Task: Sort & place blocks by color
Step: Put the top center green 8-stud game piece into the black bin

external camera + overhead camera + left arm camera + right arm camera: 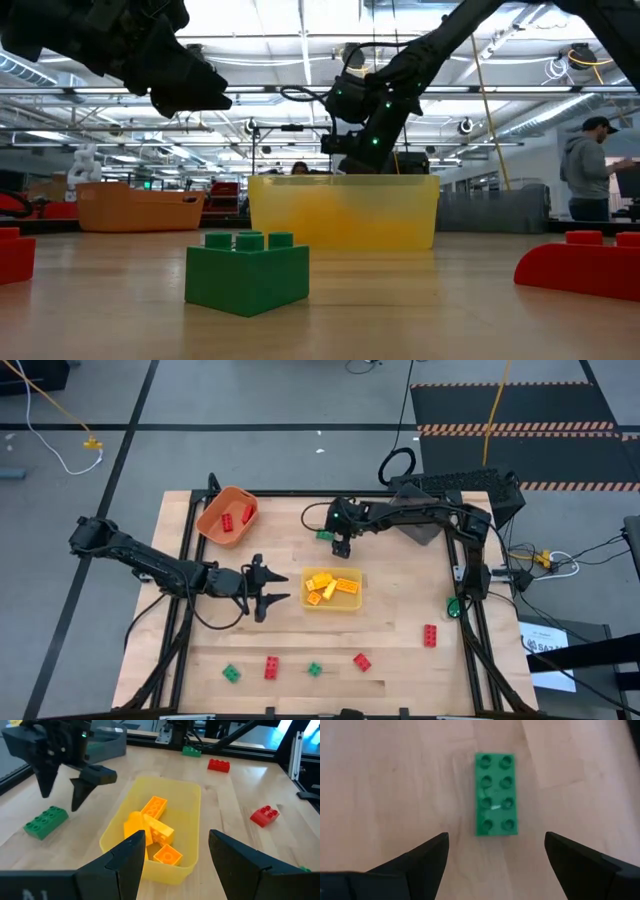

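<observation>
table: pale wood, smooth, matt, visible grain. green block: moulded plastic, studded, slight sheen. yellow bin: translucent glossy plastic. orange bin: smooth plastic. right gripper fingers: dark, matt.

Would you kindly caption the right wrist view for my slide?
Open right pincer hovering above a green eight-stud block lying flat on the wooden table.

Two dark jointed arms trail black cables, each end effector ending in tapered black fingers.
</observation>
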Robot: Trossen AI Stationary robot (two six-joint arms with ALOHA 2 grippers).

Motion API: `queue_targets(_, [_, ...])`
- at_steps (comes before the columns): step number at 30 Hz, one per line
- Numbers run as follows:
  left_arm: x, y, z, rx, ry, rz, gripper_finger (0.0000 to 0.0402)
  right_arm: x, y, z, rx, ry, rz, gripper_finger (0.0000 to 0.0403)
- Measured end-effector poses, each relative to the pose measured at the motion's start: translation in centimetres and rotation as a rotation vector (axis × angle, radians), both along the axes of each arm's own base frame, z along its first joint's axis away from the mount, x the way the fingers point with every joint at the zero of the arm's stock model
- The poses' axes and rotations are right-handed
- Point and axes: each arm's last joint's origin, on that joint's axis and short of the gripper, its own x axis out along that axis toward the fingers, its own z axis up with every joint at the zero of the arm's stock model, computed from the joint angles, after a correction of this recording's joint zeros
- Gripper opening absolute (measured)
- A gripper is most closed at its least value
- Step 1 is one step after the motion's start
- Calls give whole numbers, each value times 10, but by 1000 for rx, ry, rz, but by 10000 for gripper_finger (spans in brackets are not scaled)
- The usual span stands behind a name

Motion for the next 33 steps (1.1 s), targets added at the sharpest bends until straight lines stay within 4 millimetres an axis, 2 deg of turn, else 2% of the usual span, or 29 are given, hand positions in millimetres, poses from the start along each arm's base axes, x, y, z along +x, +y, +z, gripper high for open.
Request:
queue_targets(13, [0,0,0,-3,-1,2,218,4,-3,0,-26,-39,11,318])
queue_targets(21, [0,0,0,-9,4,5,218,7,-4,-12,16,-47,-10,318])
queue_targets(27, [0,0,-1,-13,13,7,218,8,-5,-12,-2,-53,-21,317])
queue_targets(30, [-1,0,-1,-19,14,10,218,7,-6,-12,-10,-41,-25,309])
queue_targets(33, [-1,0,-3,-23,25,12,218,7,-6,-12,-12,-36,-15,282])
